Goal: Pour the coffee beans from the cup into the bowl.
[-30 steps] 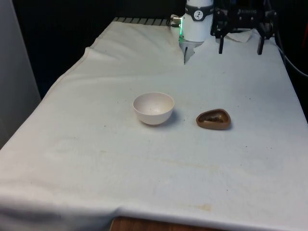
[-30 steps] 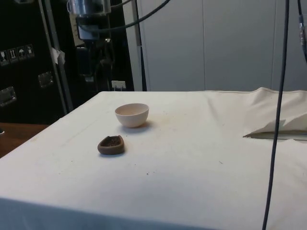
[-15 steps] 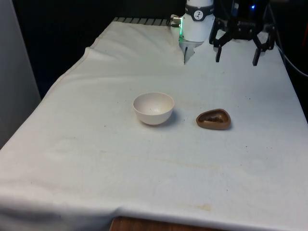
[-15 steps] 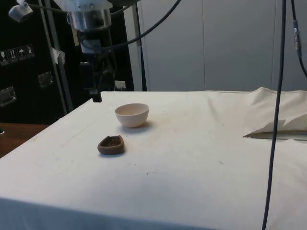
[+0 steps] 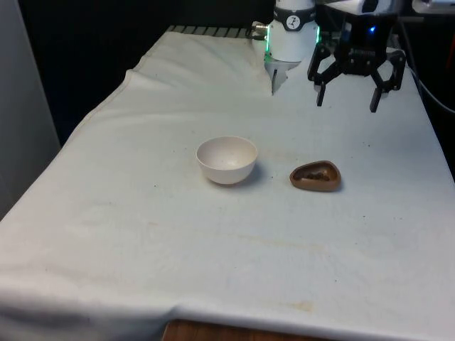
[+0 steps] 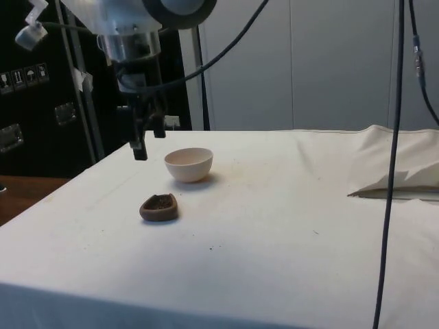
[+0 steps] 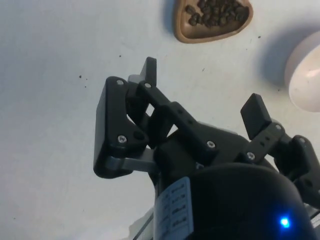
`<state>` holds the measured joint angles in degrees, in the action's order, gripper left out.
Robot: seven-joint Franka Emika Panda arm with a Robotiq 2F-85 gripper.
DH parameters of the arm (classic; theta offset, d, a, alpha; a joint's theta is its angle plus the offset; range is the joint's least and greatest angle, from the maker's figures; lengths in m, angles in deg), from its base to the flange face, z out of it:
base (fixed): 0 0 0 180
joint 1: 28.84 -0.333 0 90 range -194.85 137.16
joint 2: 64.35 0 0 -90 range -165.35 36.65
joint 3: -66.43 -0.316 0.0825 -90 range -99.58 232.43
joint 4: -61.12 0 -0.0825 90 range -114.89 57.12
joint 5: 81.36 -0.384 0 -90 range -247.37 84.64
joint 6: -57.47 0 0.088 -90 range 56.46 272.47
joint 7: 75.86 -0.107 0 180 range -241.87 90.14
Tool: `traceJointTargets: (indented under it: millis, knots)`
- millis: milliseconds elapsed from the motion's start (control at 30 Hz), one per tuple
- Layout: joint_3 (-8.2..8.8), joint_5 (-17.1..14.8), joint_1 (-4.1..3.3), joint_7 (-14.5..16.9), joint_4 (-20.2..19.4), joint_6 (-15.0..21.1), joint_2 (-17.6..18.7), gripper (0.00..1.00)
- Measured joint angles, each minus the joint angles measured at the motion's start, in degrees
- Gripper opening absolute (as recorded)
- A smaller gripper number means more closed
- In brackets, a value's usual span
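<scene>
A small brown cup (image 5: pixel 316 176) with coffee beans in it lies on the white cloth, toward the front view's right. An empty cream bowl (image 5: pixel 227 159) stands just beside it, toward the front view's left. My black gripper (image 5: pixel 346 106) hangs open in the air over the cup's right side, well above the cloth and apart from both. In the side view the gripper (image 6: pixel 149 141) hovers high above the cup's left side. The wrist view looks down past the spread fingers (image 7: pixel 257 113) at the cup (image 7: pixel 212 19) with its beans and the bowl's edge (image 7: pixel 305 80).
The white cloth (image 5: pixel 213 241) covers the whole table and is rumpled into a fold (image 6: pixel 398 181) near the robot's base. The table's front edge (image 5: pixel 234 328) shows bare wood below the cloth.
The gripper has come down, staying open. Cup and bowl have not moved.
</scene>
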<state>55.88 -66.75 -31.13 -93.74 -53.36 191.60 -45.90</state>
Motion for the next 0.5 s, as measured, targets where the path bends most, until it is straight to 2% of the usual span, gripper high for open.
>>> traceJointTargets:
  millis: [500]
  knots:
    - [-0.17, 2.52, -0.17, -2.52, -1.15, 5.56, 3.21, 1.0]
